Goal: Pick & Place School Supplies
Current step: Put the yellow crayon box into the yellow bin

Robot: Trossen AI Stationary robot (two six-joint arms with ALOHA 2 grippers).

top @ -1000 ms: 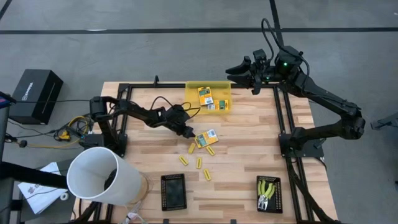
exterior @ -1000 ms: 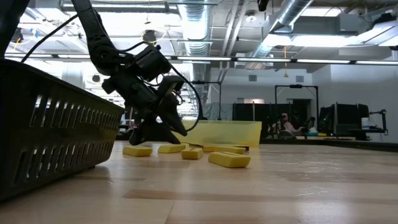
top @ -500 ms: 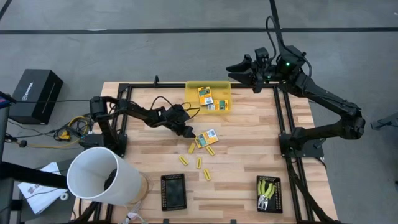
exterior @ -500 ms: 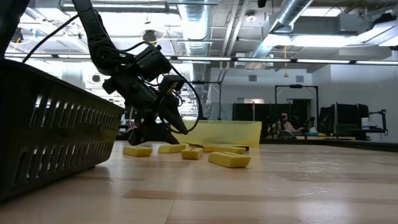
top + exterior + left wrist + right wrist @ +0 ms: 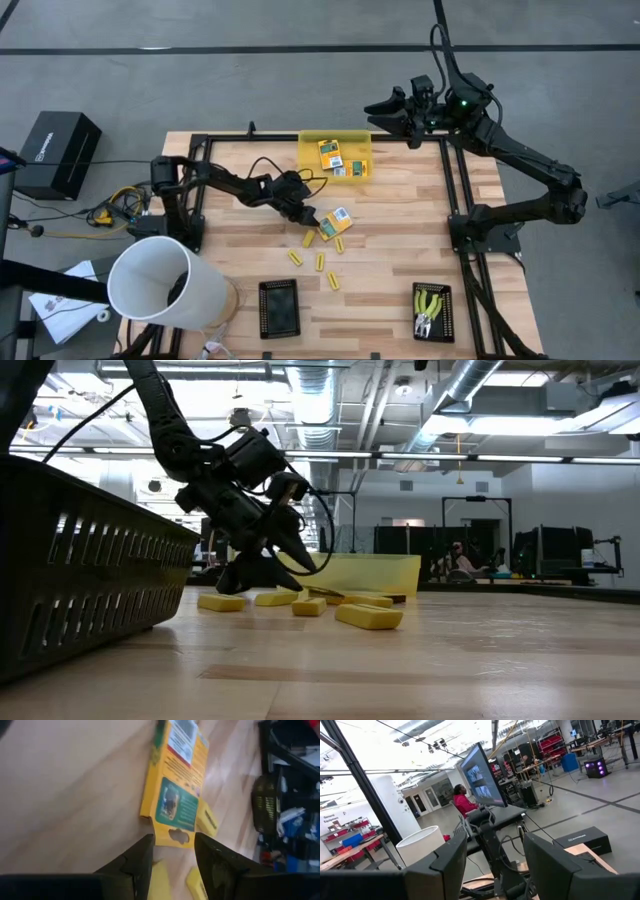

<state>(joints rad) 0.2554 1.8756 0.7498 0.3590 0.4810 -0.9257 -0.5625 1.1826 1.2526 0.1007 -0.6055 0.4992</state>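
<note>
Left gripper (image 5: 312, 219), fingers parted, is hovering at the hang-tab end of a printed box (image 5: 335, 221) lying flat, long axis running away from the gripper.

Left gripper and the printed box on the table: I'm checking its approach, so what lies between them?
Only bare wood. In the left wrist view the left gripper is open, and the printed box lies just beyond its fingertips, on the table.
</note>
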